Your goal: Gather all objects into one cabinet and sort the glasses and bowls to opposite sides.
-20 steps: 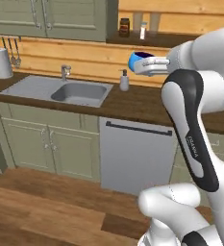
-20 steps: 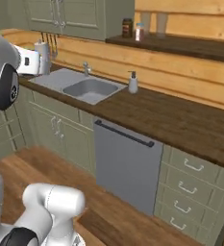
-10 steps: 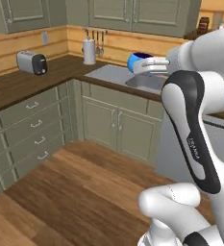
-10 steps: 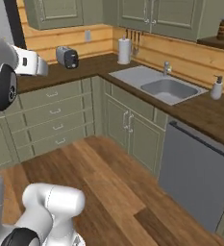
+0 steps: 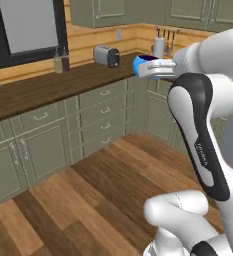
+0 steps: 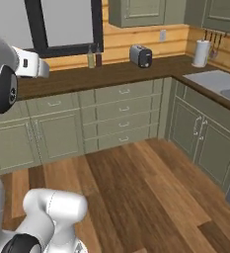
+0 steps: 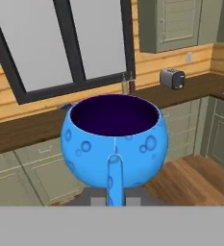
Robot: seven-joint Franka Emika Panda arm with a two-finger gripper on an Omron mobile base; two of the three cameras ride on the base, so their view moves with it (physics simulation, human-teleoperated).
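now gripper [image 5: 147, 68] clamps blue mug [image 7: 114, 140].

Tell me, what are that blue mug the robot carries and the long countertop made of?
The small bright blue mug looks like glazed ceramic or glass, hard to say which: glossy, with bubble-like spots and a dark purple inside. The gripper is shut on it. The long dark brown countertop looks like stained wood, smooth with a low sheen.
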